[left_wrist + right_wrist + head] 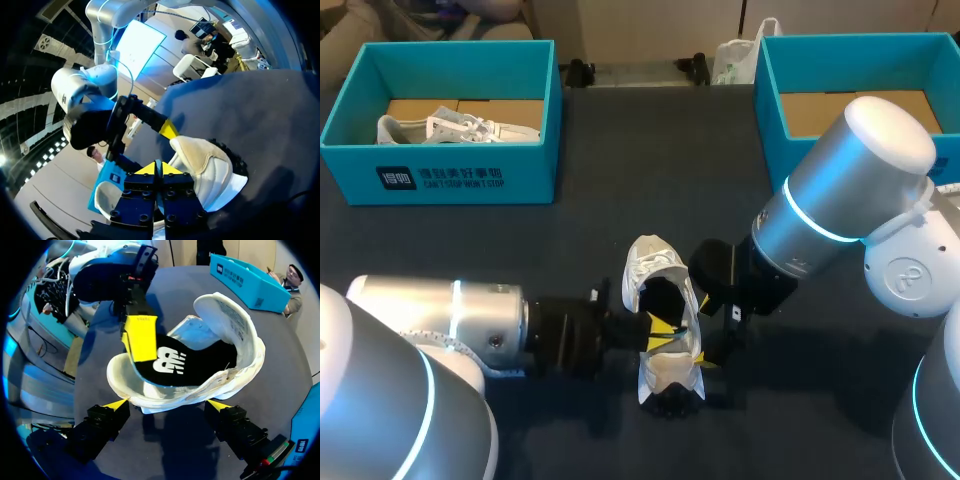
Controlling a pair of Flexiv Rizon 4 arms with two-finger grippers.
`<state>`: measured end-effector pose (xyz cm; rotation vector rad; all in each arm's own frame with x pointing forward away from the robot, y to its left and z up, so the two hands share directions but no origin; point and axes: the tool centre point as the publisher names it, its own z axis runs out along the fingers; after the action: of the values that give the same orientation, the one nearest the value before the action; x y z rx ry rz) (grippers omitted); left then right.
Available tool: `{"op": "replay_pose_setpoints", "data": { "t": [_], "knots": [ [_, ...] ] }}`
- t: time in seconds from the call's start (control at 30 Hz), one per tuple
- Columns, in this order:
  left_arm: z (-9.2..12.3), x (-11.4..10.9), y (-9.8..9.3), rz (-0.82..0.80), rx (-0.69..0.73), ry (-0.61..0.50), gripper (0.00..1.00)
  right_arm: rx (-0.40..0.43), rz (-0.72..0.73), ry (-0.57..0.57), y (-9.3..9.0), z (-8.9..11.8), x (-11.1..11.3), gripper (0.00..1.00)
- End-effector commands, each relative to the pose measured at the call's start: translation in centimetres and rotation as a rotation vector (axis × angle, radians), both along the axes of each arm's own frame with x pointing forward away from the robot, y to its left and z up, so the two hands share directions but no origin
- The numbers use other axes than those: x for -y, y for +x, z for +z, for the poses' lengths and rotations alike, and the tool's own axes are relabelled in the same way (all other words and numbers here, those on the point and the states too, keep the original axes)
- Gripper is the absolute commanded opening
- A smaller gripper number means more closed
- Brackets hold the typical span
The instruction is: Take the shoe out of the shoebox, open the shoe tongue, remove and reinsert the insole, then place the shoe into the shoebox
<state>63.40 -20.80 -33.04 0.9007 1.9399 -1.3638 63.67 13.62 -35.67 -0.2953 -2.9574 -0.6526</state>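
Shoe (pixel 655 265) sits lower centre on the table (pixel 620 150), tongue (pixel 227 315) folded back, insole (pixel 190 367) inside. Left gripper (pixel 157 169) pinches its side wall; right gripper (pixel 167 403) is spread open around it. Unboxing looks done; returning it to the upper-right box (pixel 772 130) remains

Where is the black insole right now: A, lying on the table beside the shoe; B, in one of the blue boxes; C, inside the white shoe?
C: the right wrist view shows the black insole lying inside the opened white shoe, not out on the table.
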Motion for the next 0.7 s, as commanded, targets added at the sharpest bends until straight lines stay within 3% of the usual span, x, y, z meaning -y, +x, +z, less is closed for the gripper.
{"op": "replay_pose_setpoints", "data": {
  "t": [0.03, 0.27, 0.33, 0.4, 0.63, 0.7],
  "knots": [
    [-0.9, 1.4, 1.0, -0.004, -0.014, 0.03, 0.0, 0.002, -0.001, 0.001, -0.1, -0.1, 0.0, 1.0],
    [-0.8, 0.8, 0.6, -0.012, -0.042, 0.047, 0.0, 0.002, -0.001, 0.001, -0.1, -0.1, 0.0, 1.0],
    [-0.4, 0.5, 0.3, -0.021, -0.051, 0.055, 0.37, 0.002, -0.001, 0.001, -0.1, -0.1, 0.0, 1.0],
    [0.0, 0.1, 0.1, -0.02, -0.058, 0.064, 0.46, 0.002, -0.001, 0.001, -0.1, -0.1, 0.0, 1.0],
    [1.2, -0.5, -0.2, -0.01, -0.035, 0.076, 0.54, 0.002, -0.001, 0.001, -0.1, -0.1, 0.0, 1.0],
    [1.4, -0.5, -0.2, -0.014, -0.032, 0.087, 0.51, 0.002, -0.001, 0.001, -0.1, -0.1, 0.0, 1.0]
  ]
}}
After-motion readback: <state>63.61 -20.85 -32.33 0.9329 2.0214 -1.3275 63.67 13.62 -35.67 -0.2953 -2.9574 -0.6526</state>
